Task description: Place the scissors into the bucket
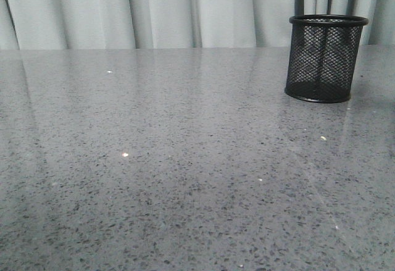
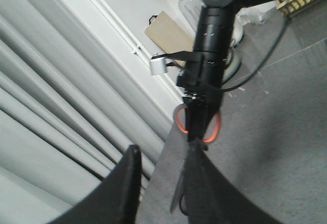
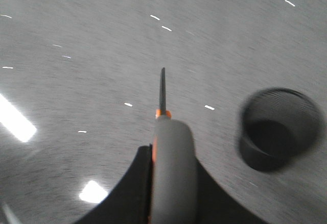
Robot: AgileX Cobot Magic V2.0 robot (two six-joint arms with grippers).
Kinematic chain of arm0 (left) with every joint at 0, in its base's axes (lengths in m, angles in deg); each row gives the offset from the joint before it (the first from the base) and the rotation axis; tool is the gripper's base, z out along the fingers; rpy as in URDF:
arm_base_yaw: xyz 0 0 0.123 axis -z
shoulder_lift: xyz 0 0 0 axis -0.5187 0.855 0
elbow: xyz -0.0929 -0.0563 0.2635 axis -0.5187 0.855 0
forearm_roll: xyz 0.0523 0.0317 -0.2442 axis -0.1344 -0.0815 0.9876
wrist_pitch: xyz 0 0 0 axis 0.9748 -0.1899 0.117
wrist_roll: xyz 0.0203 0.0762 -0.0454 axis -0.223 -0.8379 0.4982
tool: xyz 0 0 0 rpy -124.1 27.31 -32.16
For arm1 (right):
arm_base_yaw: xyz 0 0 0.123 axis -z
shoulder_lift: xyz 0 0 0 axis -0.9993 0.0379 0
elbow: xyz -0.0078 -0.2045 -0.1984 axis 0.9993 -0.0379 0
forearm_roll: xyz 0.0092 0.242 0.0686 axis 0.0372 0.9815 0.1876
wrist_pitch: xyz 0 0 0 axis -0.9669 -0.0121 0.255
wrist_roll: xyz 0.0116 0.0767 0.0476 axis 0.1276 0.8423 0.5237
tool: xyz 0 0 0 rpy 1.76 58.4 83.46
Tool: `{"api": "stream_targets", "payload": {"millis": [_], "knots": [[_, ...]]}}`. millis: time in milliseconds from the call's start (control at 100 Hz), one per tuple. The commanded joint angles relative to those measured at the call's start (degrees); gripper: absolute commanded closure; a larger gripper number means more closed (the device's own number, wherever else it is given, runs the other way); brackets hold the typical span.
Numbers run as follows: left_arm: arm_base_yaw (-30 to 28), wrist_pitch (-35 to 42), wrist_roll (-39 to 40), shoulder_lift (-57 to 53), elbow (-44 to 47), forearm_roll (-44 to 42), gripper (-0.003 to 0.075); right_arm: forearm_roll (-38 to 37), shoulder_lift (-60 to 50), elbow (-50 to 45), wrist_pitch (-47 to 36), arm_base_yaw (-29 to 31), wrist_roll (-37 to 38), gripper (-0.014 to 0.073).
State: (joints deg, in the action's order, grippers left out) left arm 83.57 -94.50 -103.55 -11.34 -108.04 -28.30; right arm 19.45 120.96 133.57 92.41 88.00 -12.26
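Observation:
The bucket, a black wire-mesh cup, stands upright at the far right of the table; in the right wrist view it is seen from above, blurred, and looks empty. My right gripper is shut on the grey, orange-lined handle of the scissors, above the table and beside the bucket. The blades point down at the tabletop. The left wrist view shows my right arm holding the scissors by the loops, blades hanging down. My left gripper is open and empty. Neither gripper shows in the front view.
The grey speckled table reaches back to pale curtains. In the left wrist view a wooden board and a clear container stand beyond the table by the wall.

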Motion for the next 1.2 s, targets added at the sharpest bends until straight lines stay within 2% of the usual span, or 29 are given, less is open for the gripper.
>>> {"api": "stream_targets", "payload": {"millis": [0, 60, 190, 340, 500, 720, 1190], "knots": [[0.5, -1.6, 4.8, -3.0, -1.6, 1.3, 0.0729, -7.3, 3.9, 8.2, 3.4, 0.2, 9.1, 0.0658], [0.5, -4.8, 5.2, -4.9, -1.6, 1.3, 0.074, -10.2, 6.4, 11.0, 3.4, 0.2, 11.8, 0.0658], [0.5, -11.3, 6.0, -8.0, -1.6, 1.3, 0.074, -11.2, 11.1, 13.4, 3.4, 0.2, 12.8, 0.0657], [0.5, -14.5, 6.2, -10.3, -1.6, 1.3, 0.074, -15.4, 13.5, 13.3, 3.4, 0.2, 14.7, 0.0658], [0.5, -14.7, 6.2, -11.5, -1.6, 1.1, 0.074, -16.6, 12.2, 12.6, 3.5, 0.2, 15.0, 0.0658], [0.5, -14.4, 6.2, -11.7, -1.6, 1.0, 0.074, -16.5, 10.1, 7.2, 3.5, -0.8, 15.0, 0.0658], [0.5, -14.4, 6.2, -11.7, -1.6, 0.3, 0.074, -16.5, 20.6, 8.1, 3.4, -1.4, 15.0, 0.0658]]}}
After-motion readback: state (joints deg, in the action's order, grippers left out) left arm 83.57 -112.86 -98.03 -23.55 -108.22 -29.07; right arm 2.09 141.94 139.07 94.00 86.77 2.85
